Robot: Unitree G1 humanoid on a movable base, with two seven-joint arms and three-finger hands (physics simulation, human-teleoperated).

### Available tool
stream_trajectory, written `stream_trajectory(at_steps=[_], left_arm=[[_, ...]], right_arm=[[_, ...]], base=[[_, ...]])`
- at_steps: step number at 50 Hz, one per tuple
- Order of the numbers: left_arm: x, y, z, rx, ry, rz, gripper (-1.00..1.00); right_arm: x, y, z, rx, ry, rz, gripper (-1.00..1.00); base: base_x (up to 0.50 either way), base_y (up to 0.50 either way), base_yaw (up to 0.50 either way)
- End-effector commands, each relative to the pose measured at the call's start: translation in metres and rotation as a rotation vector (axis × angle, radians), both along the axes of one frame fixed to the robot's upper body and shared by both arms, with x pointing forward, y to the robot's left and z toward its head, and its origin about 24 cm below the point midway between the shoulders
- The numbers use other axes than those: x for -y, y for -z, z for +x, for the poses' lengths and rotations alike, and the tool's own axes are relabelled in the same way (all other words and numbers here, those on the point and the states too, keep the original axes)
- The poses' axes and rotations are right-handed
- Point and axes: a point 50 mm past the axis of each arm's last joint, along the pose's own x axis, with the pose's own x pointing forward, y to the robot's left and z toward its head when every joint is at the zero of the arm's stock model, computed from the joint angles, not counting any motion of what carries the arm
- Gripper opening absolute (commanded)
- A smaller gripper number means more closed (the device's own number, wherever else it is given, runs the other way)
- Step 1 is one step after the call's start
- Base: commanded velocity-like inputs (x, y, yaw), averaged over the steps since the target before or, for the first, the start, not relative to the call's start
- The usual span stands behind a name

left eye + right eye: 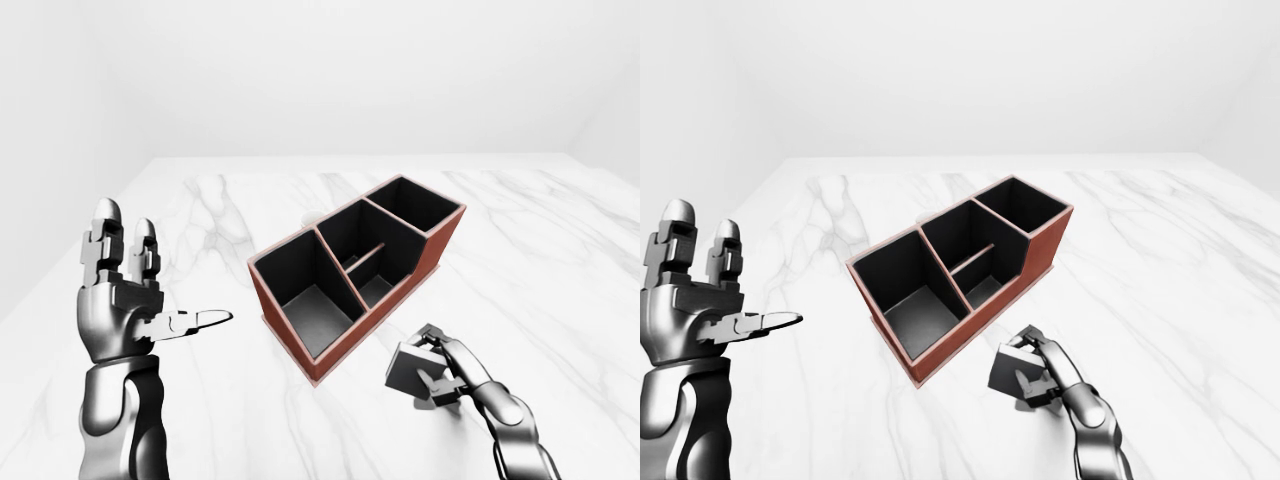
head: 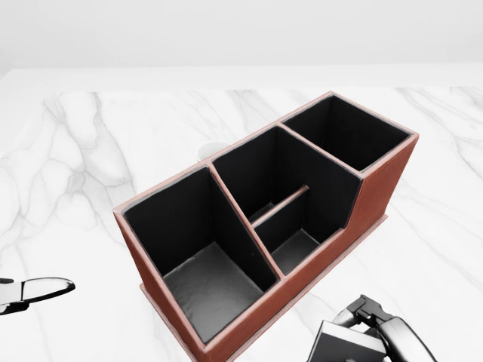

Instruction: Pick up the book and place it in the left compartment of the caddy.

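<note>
White marble with grey veins forms the table (image 1: 560, 260), which is backed by plain pale walls. Near the table's middle a reddish-brown caddy (image 1: 352, 272) with a black lining is set at a slant. It is divided into a large compartment at its lower-left end, a middle section split by a low partition, and a further compartment at its upper-right end; all are seen to be empty. A small white round object (image 2: 212, 150) is partly hidden behind the caddy's far wall in the head view.

Just below and to the right of the caddy, apart from its wall, a small dark grey book (image 1: 409, 369) is gripped by the right hand (image 1: 445, 372), whose fingers are closed round its edges. Whether the book is clear of the table cannot be told. Well to the left of the caddy, the left hand (image 1: 125, 300) is held upright and spread, nothing being held in it.
</note>
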Motion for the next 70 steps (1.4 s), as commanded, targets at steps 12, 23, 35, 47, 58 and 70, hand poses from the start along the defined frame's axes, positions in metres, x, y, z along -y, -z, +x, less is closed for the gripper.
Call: stream_trajectory(at_steps=[12, 23, 35, 47, 58, 70], left_arm=[[-0.001, -0.001, -0.001, 0.007, -0.003, -0.001, 1.0], [0.001, -0.001, -0.001, 0.007, 0.0, 0.0, 1.0], [0.0, 0.0, -0.001, 0.002, 0.0, -0.001, 1.0], [0.0, -0.001, -0.001, 0.006, -0.001, -0.001, 1.0], [0.0, -0.001, -0.001, 0.007, -0.001, -0.001, 1.0], [0.001, -0.001, -0.001, 0.006, 0.0, -0.001, 1.0]], right_arm=[[-0.019, -0.068, 0.006, 0.254, -0.133, -0.106, -1.0], [-0.043, -0.131, -0.004, 0.439, -0.296, -0.304, -1.0], [-0.057, -0.162, -0.008, 0.574, -0.315, -0.438, -1.0], [-0.065, -0.19, -0.01, 0.699, -0.312, -0.575, -1.0], [-0.07, -0.207, -0.008, 0.777, -0.286, -0.663, -1.0], [-0.071, -0.225, -0.006, 0.871, -0.266, -0.679, -1.0]], base=[[0.0, 0.0, 0.0], [0.0, 0.0, 0.0], [0.0, 0.0, 0.0], [0.0, 0.0, 0.0], [0.0, 0.0, 0.0], [0.0, 0.0, 0.0]])
